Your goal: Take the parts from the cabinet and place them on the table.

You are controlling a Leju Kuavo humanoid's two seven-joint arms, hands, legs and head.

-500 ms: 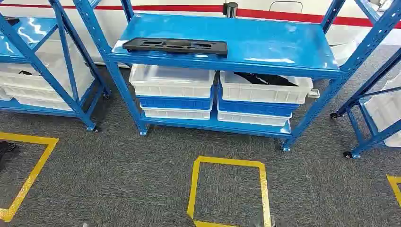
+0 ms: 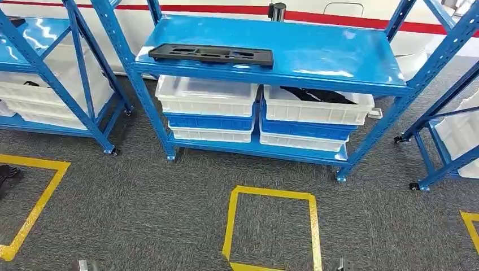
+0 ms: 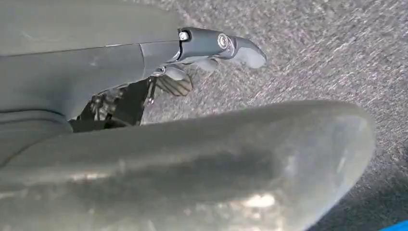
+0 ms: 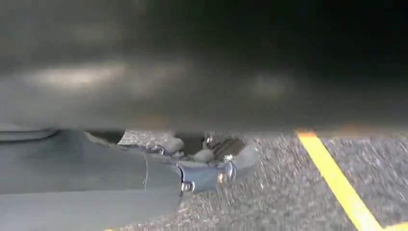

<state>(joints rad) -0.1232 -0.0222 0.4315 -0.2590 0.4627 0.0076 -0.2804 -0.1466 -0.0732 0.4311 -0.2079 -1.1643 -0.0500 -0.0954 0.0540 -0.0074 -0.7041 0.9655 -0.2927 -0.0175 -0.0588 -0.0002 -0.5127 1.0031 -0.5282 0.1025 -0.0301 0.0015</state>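
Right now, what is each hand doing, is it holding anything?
Left hand: holds nothing; open or closed cannot be told.
Right hand: holds nothing visible; open or closed cannot be told.

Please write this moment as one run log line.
black part on blue rack top shelf | left hand holds nothing | right hand holds nothing

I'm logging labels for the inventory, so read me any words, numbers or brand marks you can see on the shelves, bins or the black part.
None can be read. The black part, blue rack and white bins show no print; the yellow floor square is plain tape.
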